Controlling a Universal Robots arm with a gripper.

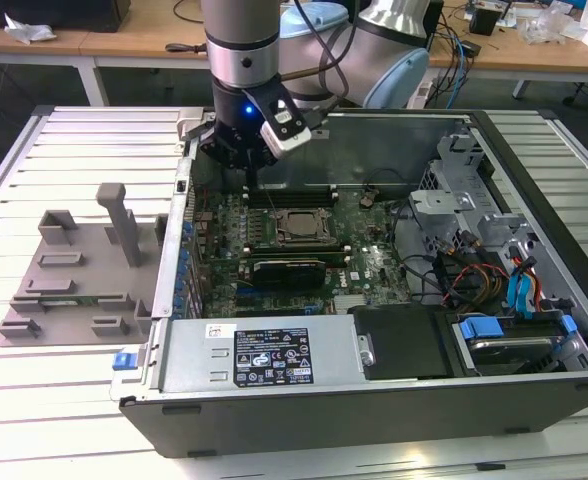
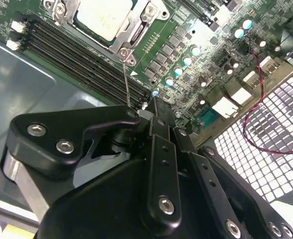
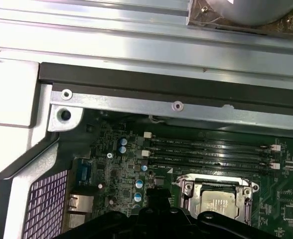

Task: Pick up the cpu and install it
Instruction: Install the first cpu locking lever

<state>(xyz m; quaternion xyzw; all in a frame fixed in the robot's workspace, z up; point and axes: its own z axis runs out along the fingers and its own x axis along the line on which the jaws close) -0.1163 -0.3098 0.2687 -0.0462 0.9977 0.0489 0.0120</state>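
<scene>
Right up close in the second wrist view, the black links of the gripper (image 2: 154, 105) loom large. Its fingers are clenched, tips pressed together. A thin metal rod (image 2: 126, 79) runs from the corner of the socket frame (image 2: 134, 29) straight up to those tips. Whether it's actually pinched between them, I can't tell.

And there's the cpu (image 2: 102, 17), seated flat inside the socket frame, silvery top plate facing up, apart from the gripper's tips.

Over to the exterior view: the gripper (image 1: 250, 180) hangs just beside the socket frame, on the exterior view's left of it, near the end of the memory slots (image 3: 211, 153).

Now the count: one cpu, one gripper, one socket frame, one thin rod. There are four dark memory slots, lying side by side just beside the socket frame. There's one grey fixture (image 1: 64, 290) too, well apart from the socket frame. It sits outside the computer case (image 1: 374, 400), on the exterior view's left.
</scene>
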